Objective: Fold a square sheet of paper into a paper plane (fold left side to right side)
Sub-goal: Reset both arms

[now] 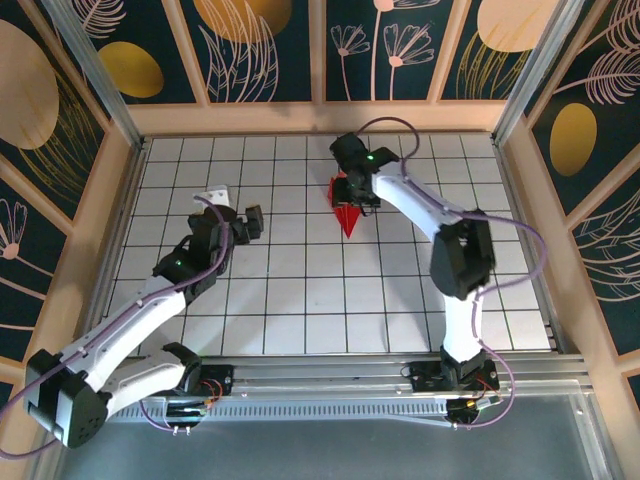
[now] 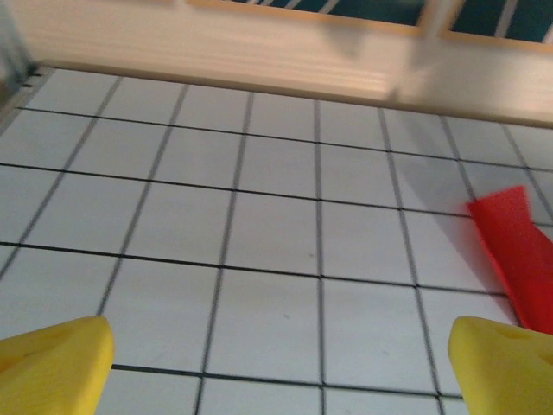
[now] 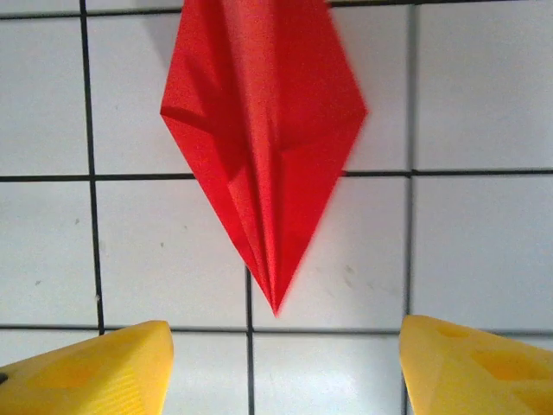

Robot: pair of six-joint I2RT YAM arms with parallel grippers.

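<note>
Okay, the white grid table [image 1: 300,300] sits inside wooden walls [image 1: 320,118]. That walled bay is the only container-like thing here, and it holds just the two arms and the paper. No tray or bin is involved.

The right arm [image 1: 440,220] reaches to the far centre, so its wrist looks straight down on the work. The left arm [image 1: 150,300] is moving left of centre, well apart from the paper, probably to keep out of the way.

The red paper [image 3: 263,130] lies flat on the tiles at far centre. It is a creased kite shape with a centre fold, and its sharp tip points to the near edge. It looks partway to a dart, wings not yet narrowed, though that is only my read.

The right gripper [image 3: 285,367] hangs above the paper's far part with its jaws apart and nothing between them. The tip sits just beyond its yellow fingertips [image 3: 95,367] and touches neither. The left gripper [image 2: 281,363] is spread wide over bare tiles and is empty, with the paper off at its right edge.

Likely next is both arms drawing back to their sides.
</note>
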